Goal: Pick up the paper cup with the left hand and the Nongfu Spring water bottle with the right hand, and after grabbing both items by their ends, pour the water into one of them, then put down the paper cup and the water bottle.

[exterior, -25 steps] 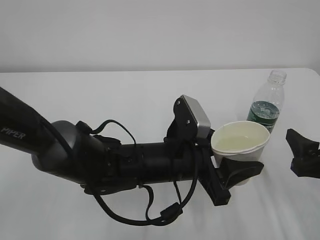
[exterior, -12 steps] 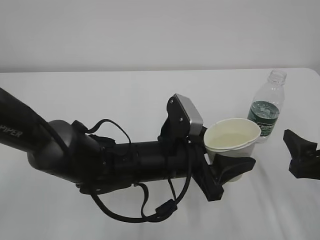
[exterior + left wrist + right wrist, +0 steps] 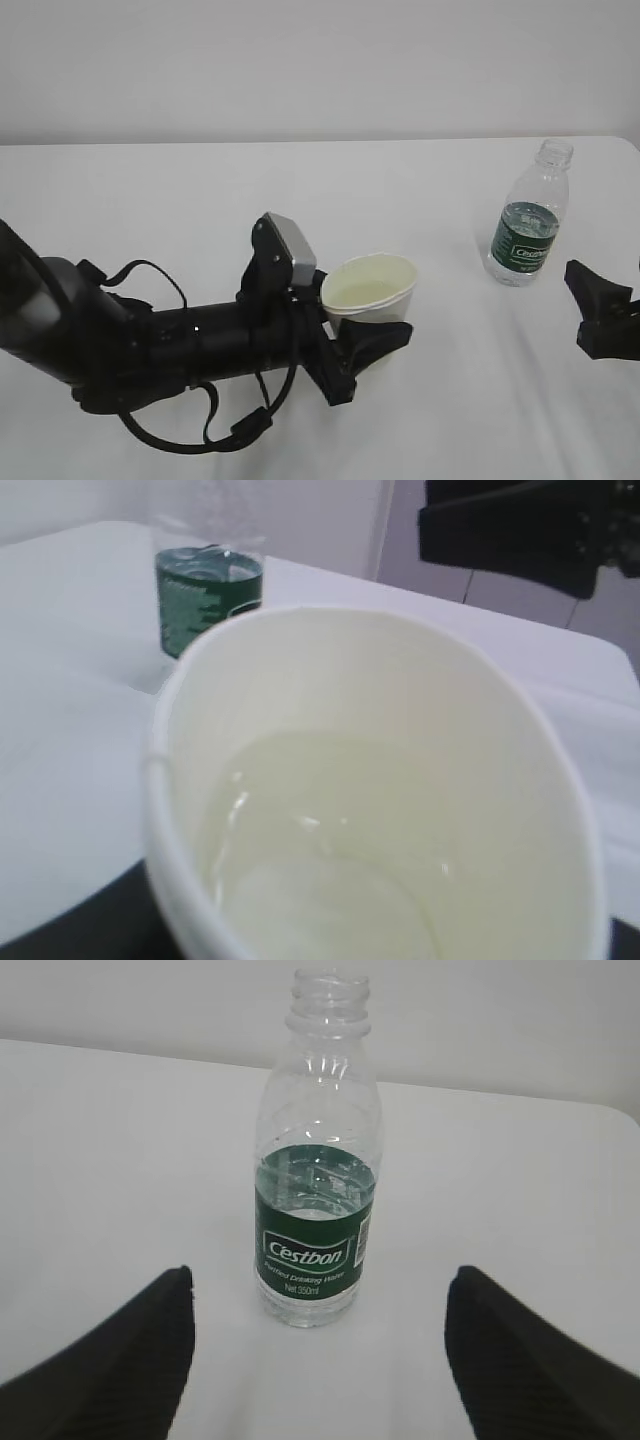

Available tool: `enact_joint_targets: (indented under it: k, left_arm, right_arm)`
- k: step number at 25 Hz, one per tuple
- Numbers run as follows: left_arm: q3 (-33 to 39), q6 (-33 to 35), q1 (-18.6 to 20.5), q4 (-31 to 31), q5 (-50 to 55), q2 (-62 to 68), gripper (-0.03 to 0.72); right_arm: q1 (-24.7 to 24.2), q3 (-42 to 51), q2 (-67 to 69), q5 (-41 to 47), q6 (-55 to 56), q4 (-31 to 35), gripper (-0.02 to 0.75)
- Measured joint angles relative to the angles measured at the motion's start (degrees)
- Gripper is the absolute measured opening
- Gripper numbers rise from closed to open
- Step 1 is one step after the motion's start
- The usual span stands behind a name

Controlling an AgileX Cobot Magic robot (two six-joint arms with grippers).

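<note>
White table (image 3: 200, 190) fills the room's foreground, plain pale wall behind it.

Left arm (image 3: 150, 345): bulky, black, lying low and nearly level across the left half of the table, cable loops hanging under it, grey plate (image 3: 290, 248) standing up near the wrist.

Left hand (image 3: 365, 335): fingers pressed against the paper cup (image 3: 368, 290), one black finger (image 3: 375, 340) showing on the near side under the rim. Cup upright, held near the middle of the table; whether its base touches the cloth, cannot tell.

Right hand (image 3: 605, 320): only the black tips show at the right edge, low over the table. Wrist view has both fingers spread wide, bottle standing between and beyond them, touching neither.

C'estbon water bottle (image 3: 527, 215): upright on the table, far right, no cap, well apart from the cup. Dark green label (image 3: 315, 1222) with white lettering faces the right wrist camera. Water line sits about level with the label's top edge.

Cup again, from the left wrist: rim (image 3: 300, 615) squeezed slightly oval, cream inside, the water (image 3: 320, 860) about halfway up with small glints.
</note>
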Motion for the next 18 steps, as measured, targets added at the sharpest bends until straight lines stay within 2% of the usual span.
enact_joint_targets:
  k: [5, 11, 18]
  left_arm:
    - [2.5, 1.7, 3.1, -2.3, 0.0, -1.6, 0.425]
    - [4.6, 2.5, 4.9, -7.7, -0.1, -3.2, 0.421]
    - [7.5, 6.3, 5.5, -18.1, -0.1, -4.2, 0.419]
  right_arm:
    - [0.0, 0.0, 0.0, 0.0, -0.1, -0.3, 0.592]
    - [0.0, 0.0, 0.0, 0.0, -0.2, -0.3, 0.593]
    - [0.0, 0.0, 0.0, 0.0, -0.2, -0.4, 0.593]
